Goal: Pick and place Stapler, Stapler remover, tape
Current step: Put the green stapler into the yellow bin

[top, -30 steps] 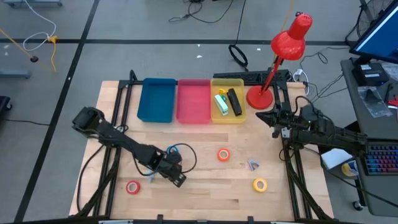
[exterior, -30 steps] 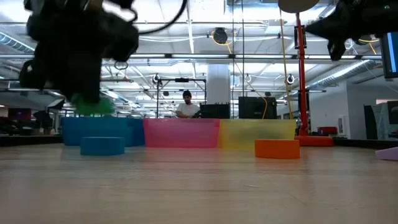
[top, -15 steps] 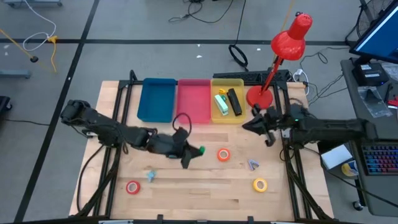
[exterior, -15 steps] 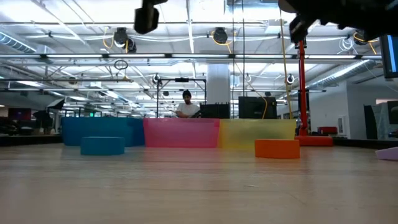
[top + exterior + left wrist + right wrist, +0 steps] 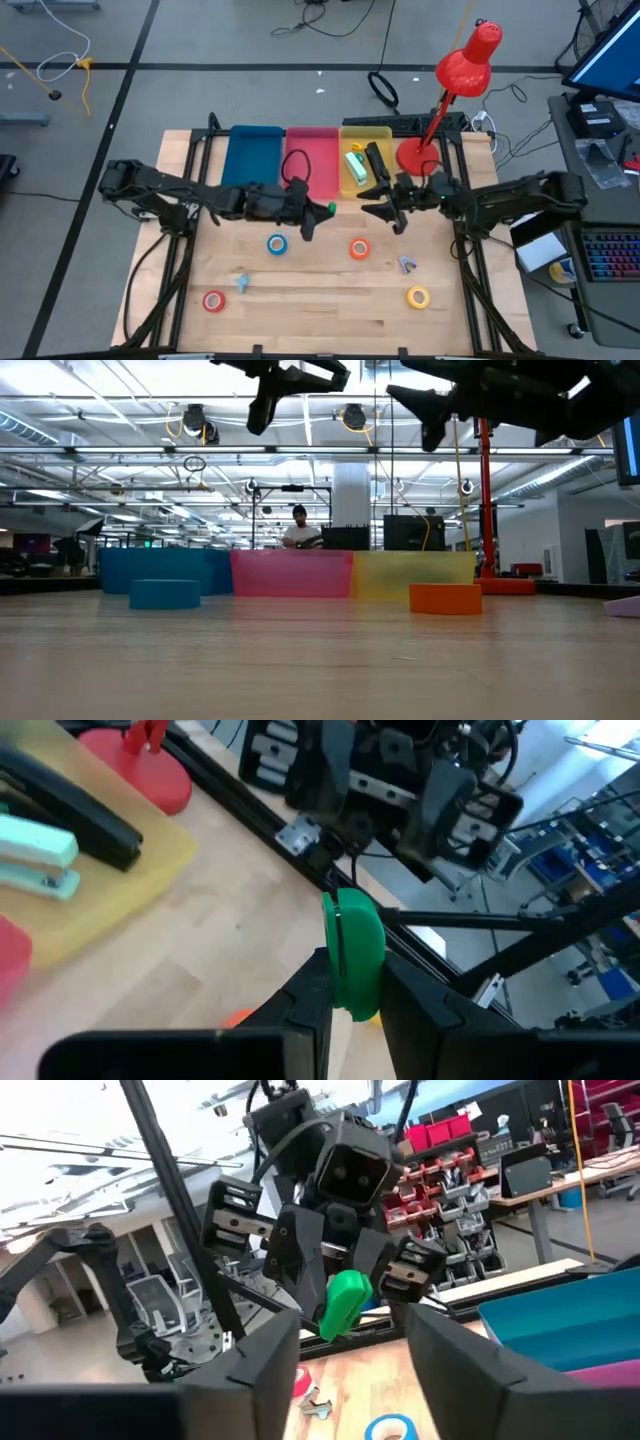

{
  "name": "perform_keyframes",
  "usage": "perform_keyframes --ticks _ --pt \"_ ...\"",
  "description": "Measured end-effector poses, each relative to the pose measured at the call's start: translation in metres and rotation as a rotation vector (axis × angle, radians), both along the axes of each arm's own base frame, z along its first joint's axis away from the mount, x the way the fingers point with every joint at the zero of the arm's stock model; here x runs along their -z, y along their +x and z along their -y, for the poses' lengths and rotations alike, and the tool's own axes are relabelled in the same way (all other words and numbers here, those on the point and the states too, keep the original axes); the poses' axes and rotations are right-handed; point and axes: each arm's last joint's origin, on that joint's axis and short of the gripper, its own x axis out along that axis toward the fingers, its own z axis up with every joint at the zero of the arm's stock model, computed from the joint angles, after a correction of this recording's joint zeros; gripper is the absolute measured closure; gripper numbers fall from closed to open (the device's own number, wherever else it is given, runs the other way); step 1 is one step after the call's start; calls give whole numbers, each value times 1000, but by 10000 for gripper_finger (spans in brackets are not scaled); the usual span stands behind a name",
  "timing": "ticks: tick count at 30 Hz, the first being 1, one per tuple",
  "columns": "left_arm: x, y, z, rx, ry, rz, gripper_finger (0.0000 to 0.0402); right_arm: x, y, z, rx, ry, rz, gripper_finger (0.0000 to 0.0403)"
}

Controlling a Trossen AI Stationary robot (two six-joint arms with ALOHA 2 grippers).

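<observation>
Our left fingers (image 5: pixel 350 1005) pinch the green stapler remover (image 5: pixel 352 955), facing our right fingers (image 5: pixel 345 1345), spread wide just beyond.

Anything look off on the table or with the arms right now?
Mostly tidy. One oddity: the left gripper is clamped on a green piece in mid-air, facing the open right gripper as if for a handover. The blue tape, orange tape, red tape and yellow tape lie loose on the table.
</observation>
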Motion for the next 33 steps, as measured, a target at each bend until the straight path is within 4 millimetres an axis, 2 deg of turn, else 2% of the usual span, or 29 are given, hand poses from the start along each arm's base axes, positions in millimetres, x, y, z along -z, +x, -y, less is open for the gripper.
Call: perform_keyframes --ticks 4,8,15,22,27,33 --pt "-2 1 -11 4 18 19 329 -3 20 2 7 -24 -12 186" --pt "-3 2 -18 15 28 29 328 -6 37 11 35 -27 -25 171" --pt "-4 2 -18 38 64 36 328 -6 54 25 35 20 -43 171" --pt "-4 2 -21 42 87 30 328 -7 65 27 8 44 -49 176" --pt "-2 2 -24 57 80 10 328 -6 65 28 9 48 -64 178" --pt "3 0 -24 57 79 -47 334 -17 50 39 -3 45 -123 179"
